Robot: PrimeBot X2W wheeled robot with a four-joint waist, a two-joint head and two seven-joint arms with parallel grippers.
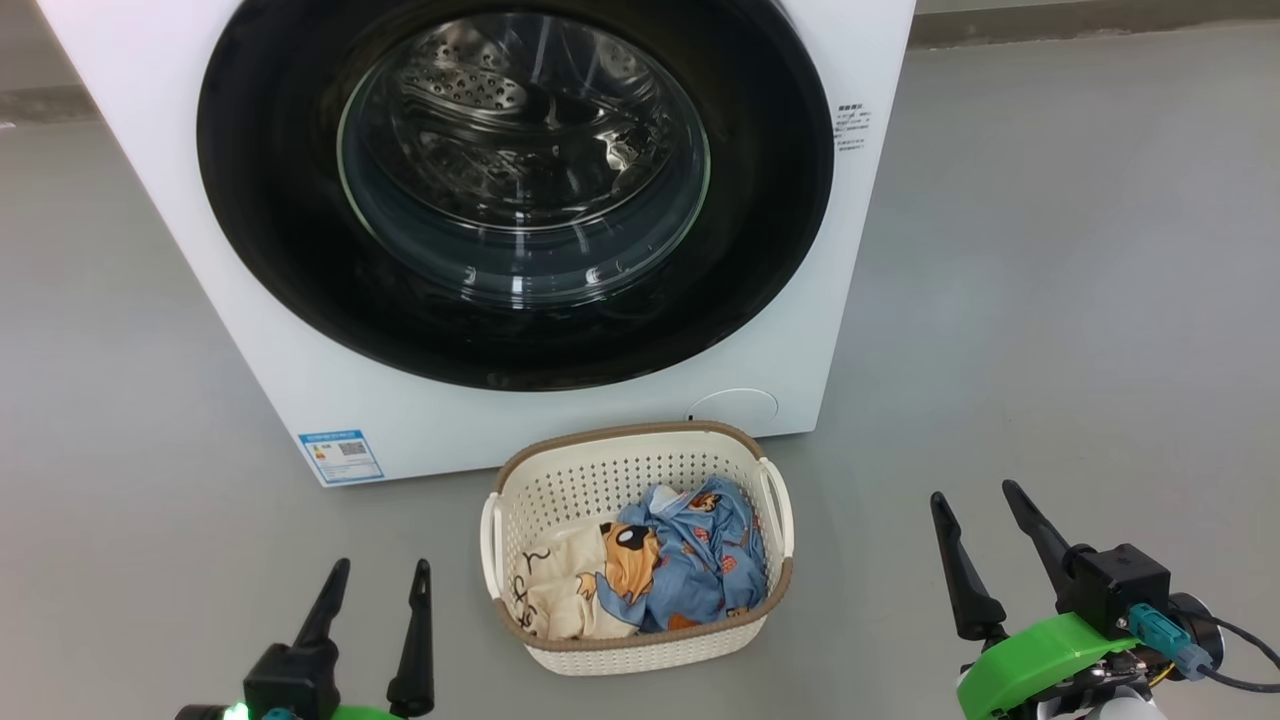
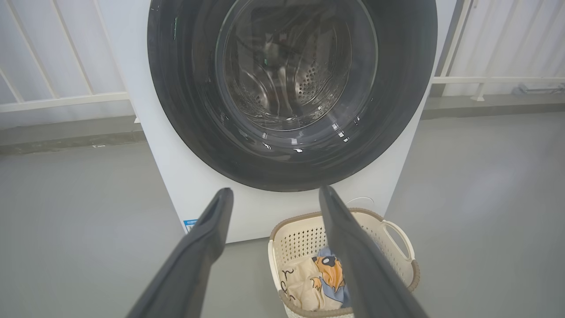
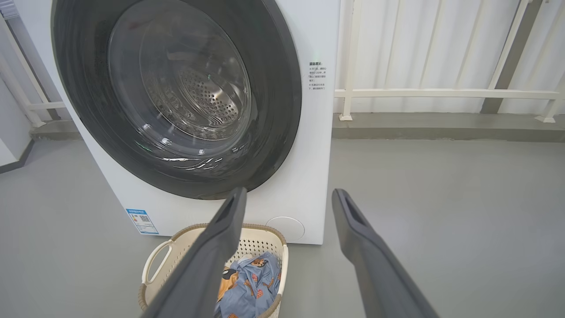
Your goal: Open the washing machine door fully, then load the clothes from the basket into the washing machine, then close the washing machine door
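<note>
The door (image 1: 520, 160) was shut; left gripper (image 1: 384, 563) and right gripper (image 1: 972, 491) hung empty, jaws spread; I reckoned: catch the rim's edge, swing clear of the basket (image 1: 640, 655).

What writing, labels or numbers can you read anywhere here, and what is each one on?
Blue label sticker, low on the washing machine front: print too small to read.
Grey text block, right of the washing machine door: too small to read.
No other text.
</note>
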